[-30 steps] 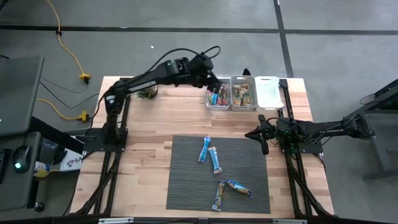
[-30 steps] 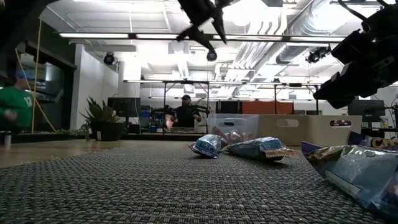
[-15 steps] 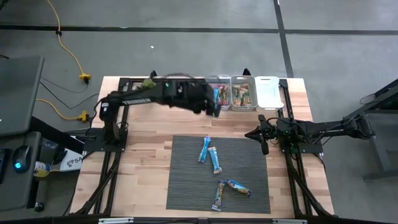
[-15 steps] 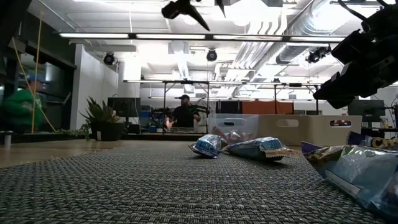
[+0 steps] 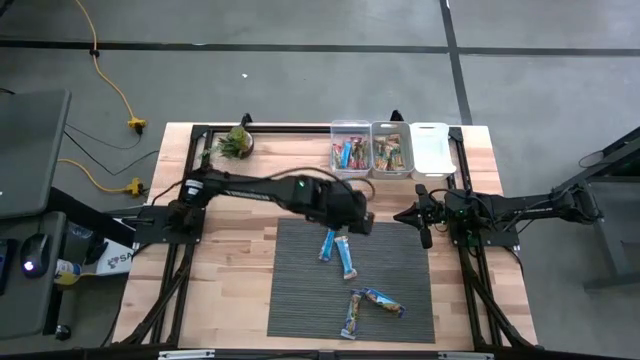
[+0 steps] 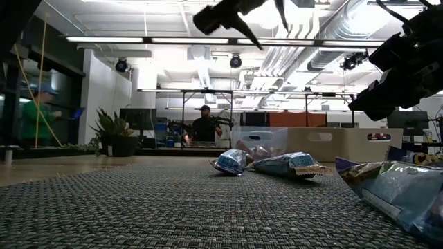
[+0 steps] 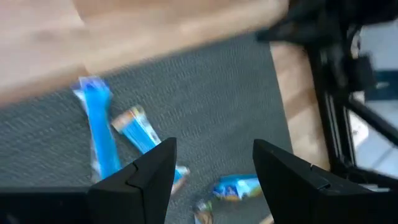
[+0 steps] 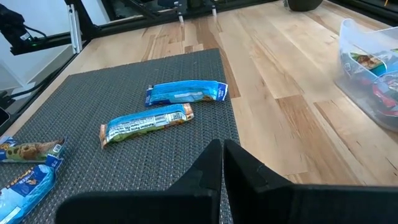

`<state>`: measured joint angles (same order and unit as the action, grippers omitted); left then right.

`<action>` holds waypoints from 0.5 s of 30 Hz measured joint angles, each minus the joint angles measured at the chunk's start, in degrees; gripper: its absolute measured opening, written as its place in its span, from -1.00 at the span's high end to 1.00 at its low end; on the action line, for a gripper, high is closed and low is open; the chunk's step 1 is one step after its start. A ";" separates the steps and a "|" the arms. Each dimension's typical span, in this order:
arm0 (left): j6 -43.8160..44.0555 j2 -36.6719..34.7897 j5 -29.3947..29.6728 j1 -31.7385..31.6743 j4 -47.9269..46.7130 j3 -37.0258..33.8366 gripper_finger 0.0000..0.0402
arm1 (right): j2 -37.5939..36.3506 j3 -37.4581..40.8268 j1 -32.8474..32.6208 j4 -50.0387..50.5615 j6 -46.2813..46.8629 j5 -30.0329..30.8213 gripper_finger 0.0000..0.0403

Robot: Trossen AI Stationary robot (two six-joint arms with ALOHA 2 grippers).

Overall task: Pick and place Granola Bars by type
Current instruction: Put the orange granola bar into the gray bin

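Observation:
Several wrapped granola bars lie flat on the grey mat (image 5: 300, 290): a blue one (image 5: 328, 240), a blue-and-orange one (image 5: 345, 257), and two nearer the front (image 5: 350, 313) (image 5: 383, 302). My left gripper (image 5: 362, 218) hovers open and empty above the mat's far edge; its wrist view shows the blue bar (image 7: 99, 130) and others (image 7: 140, 130) (image 7: 233, 186) below its gripper (image 7: 214, 168). My right gripper (image 5: 420, 228) is shut and empty, waiting beside the mat's right edge; it also shows in its own wrist view (image 8: 222, 163).
Three bins stand at the far edge: the left one (image 5: 349, 150) and the middle one (image 5: 391, 150) hold bars, the right one (image 5: 432, 148) looks white inside. A small potted plant (image 5: 236, 142) stands at the far left. Bare wood lies left of the mat.
My left gripper has swung from above the bins at the far edge toward the near edge and a little right, and now hangs over the mat's far edge. The bars on the mat have not moved.

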<state>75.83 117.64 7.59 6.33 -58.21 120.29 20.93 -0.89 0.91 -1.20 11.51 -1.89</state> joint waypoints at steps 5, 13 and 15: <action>3.09 4.23 -3.42 0.93 3.62 0.00 -0.05 | 0.00 0.00 0.00 -0.02 0.00 0.00 1.00; 5.58 8.31 -10.48 0.93 5.40 -0.02 -0.05 | 0.00 0.00 0.00 0.01 0.00 0.00 1.00; 6.57 8.47 -10.31 0.93 5.28 0.08 -0.05 | 0.00 0.00 0.01 0.01 0.00 0.02 1.00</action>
<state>82.40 126.11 -2.72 7.27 -52.93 120.37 20.93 -0.89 0.92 -1.19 11.51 -1.87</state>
